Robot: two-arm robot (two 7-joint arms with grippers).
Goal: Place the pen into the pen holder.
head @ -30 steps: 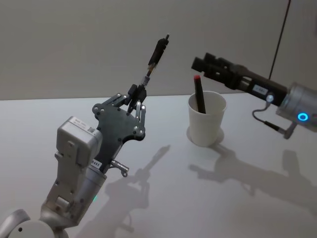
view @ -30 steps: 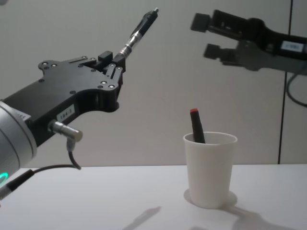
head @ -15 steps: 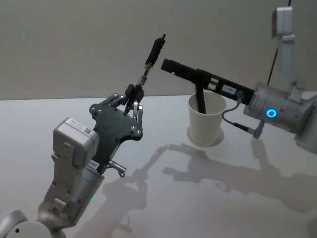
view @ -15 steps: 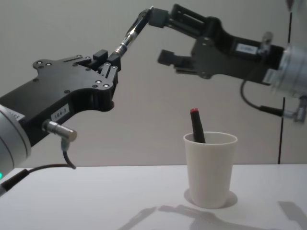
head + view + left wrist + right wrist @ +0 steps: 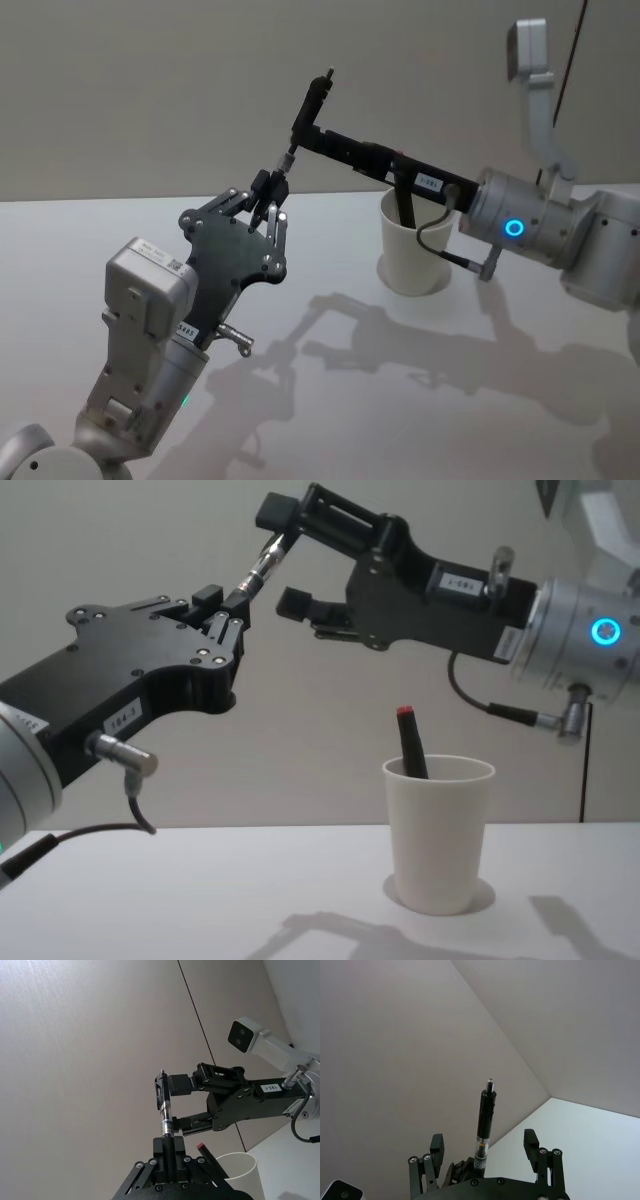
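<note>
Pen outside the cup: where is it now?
In the chest view the pen is up in the air, gripped by the left pincer, its upper end inside the open right pincer, above and left of the pen holder.

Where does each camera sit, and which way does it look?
Head view: high, looking down on the table, left gripper, right gripper and pen holder.
Chest view: low, looking across at the holder, grippers above.
Left wrist view: looks past the left gripper, shut on the pen, toward the right gripper.
Right wrist view: looks out between its open fingers.
Shared: all four show the pen.
</note>
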